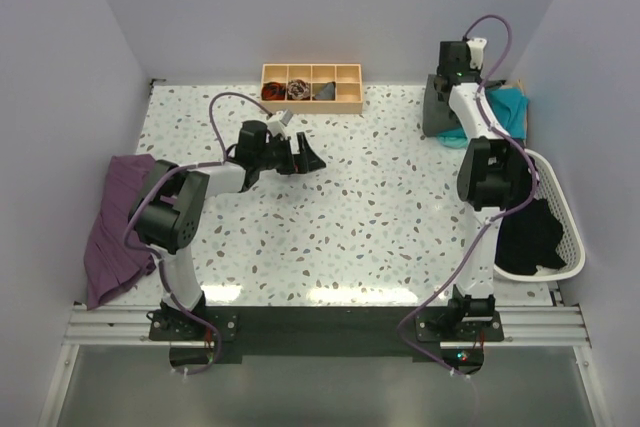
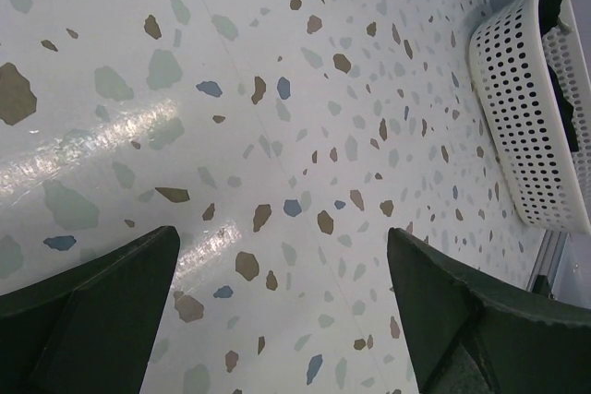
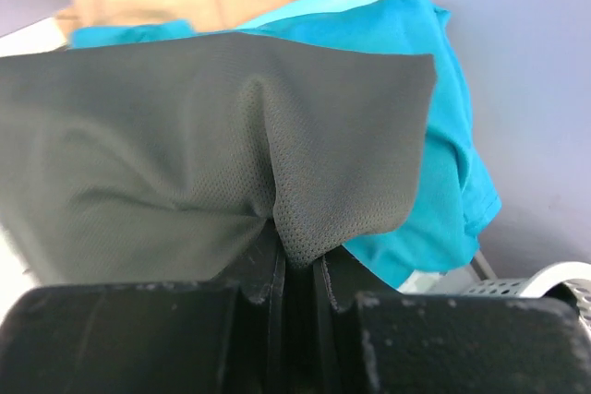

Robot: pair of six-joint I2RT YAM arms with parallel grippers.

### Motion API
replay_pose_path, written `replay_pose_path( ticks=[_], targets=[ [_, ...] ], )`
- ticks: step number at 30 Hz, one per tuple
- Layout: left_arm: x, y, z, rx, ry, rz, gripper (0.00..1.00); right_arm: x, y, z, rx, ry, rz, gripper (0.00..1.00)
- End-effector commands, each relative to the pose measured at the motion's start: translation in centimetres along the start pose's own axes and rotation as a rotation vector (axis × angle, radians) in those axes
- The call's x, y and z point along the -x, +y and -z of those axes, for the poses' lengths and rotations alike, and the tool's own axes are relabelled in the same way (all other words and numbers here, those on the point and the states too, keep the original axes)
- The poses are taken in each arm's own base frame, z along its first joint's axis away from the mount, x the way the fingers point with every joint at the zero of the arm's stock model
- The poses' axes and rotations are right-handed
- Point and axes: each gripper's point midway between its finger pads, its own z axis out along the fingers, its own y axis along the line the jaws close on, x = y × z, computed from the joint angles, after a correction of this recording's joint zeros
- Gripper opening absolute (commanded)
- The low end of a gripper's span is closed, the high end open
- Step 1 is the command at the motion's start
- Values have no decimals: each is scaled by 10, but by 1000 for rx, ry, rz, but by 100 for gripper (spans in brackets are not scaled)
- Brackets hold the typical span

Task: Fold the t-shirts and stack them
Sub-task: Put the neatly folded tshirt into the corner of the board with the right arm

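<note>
Charcoal t-shirt (image 3: 166,163) is pinched in the clenched right pincer (image 3: 297,269); left pincer (image 2: 282,246) gapes, well apart.

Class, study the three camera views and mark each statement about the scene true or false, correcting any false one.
1. The right gripper is shut on the grey t-shirt. True.
2. The left gripper holds the purple cloth. False: it is open above the bare table, holding nothing; the purple cloth drapes over the table's left edge.
3. The white basket has dark cloth in it. True.
4. The wooden tray sits at the table's near edge. False: it is at the far edge.
5. The teal t-shirt lies in the white basket. False: it lies behind the grey t-shirt, outside it.
</note>
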Motion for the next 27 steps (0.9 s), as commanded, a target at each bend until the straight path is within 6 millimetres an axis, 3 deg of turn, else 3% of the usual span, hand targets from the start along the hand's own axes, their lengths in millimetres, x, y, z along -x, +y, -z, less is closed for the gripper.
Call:
replay_pose_path(
  ticks=[1, 6, 9, 11, 12, 13, 14, 15, 17, 18, 19, 20, 21, 23, 24, 25, 27],
  targets=[
    [6, -4, -4, -42, -20, -22, 100, 22, -46, -29, -147, -37, -109, 0],
    [5, -2, -5, -39, -14, -19, 100, 9, -72, -46, -233, -39, -116, 0],
    [7, -2, -6, -38, -12, -24, 100, 14, -81, -50, -255, -58, -135, 2],
    [4, 0, -8, -39, -6, -19, 100, 13, -76, -54, -230, -53, -115, 33],
    [5, -2, -9, -49, -4, -18, 100, 12, -77, -54, -242, -53, -118, 69],
    [4, -1, -10, -50, 1, -13, 100, 15, -79, -51, -232, -59, -128, 87],
    [3, -1, -10, -54, 3, -11, 100, 18, -79, -48, -221, -66, -137, 99],
    [1, -1, -10, -55, 7, -7, 100, 6, -75, -50, -200, -50, -132, 99],
    [1, -2, -10, -60, 4, -8, 100, 26, -80, -33, -160, -113, -198, 99],
    [2, -1, -10, -55, 1, -7, 100, 12, -80, -31, -155, -99, -193, 99],
    [4, -2, -9, -54, -4, -11, 100, 18, -75, -27, -114, -127, -223, 99],
    [3, -1, -8, -47, -6, -11, 100, 32, -83, -9, -105, -163, -259, 99],
    [6, 3, -7, -14, -26, -14, 100, 15, -83, -6, -114, -147, -245, 99],
    [15, 0, 2, 17, -66, -40, 100, 22, -84, 12, -110, -205, -281, 99],
    [27, -1, 7, 47, -107, -75, 100, 15, -89, 23, -113, -217, -271, 99],
    [29, 0, 11, 66, -109, -82, 100, 22, -98, 32, -148, -264, -309, 99],
    [37, -2, 18, 94, -130, -112, 100, 17, -102, 46, -128, -272, -331, 99]
  ],
)
